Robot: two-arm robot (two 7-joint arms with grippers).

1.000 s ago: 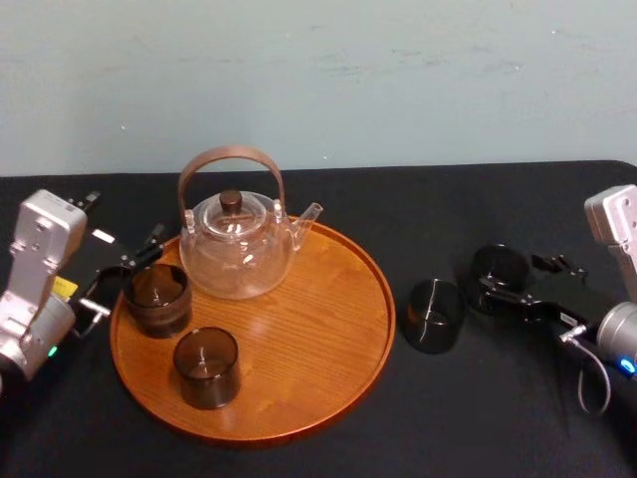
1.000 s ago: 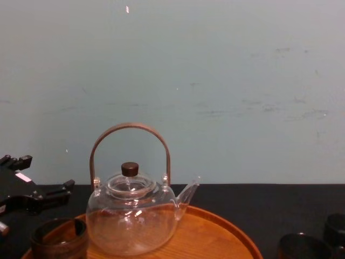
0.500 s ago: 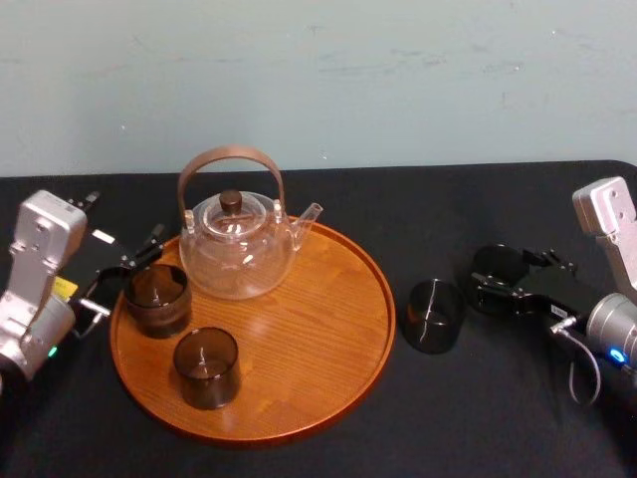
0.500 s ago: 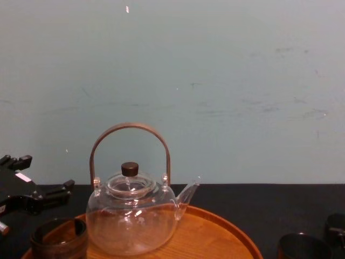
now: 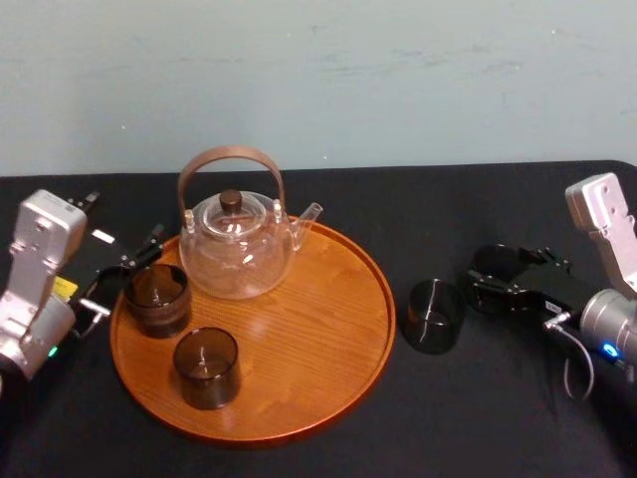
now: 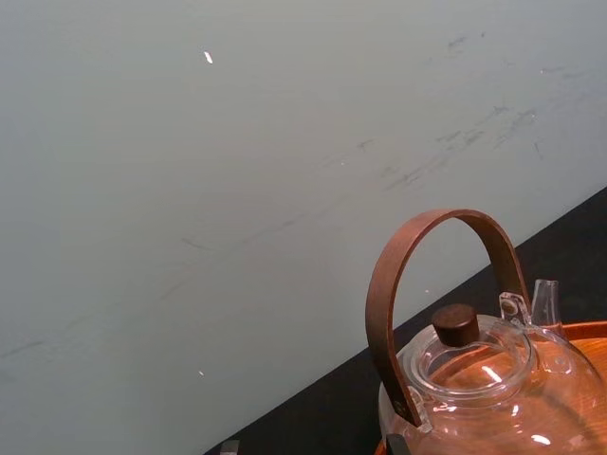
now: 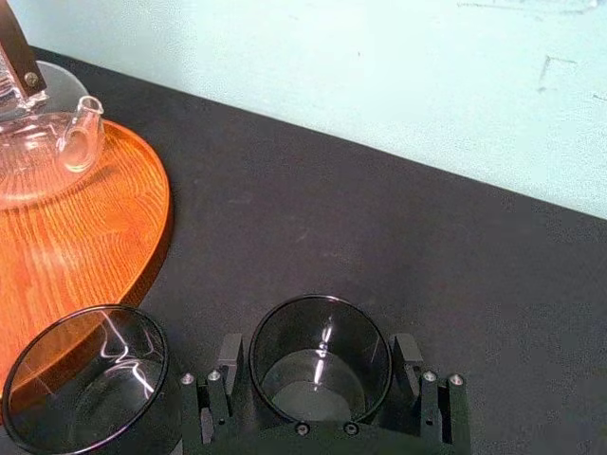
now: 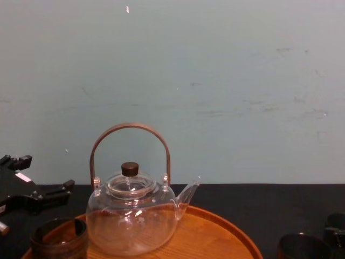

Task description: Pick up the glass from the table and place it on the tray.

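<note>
The right gripper [image 5: 501, 277] rested low on the table [image 5: 448, 418], to the right of the tray [image 5: 328, 339]. Its fingers [image 7: 216, 387] stood apart on either side of a dark glass [image 7: 321, 332], not pressing it. A second glass [image 5: 433, 315] sat on the cloth between that glass and the tray's rim. The left gripper [image 5: 129, 271] hung open at the tray's left edge, beside a glass on the tray [image 5: 157, 297]. A teapot [image 5: 236, 249] stood behind it.
</note>
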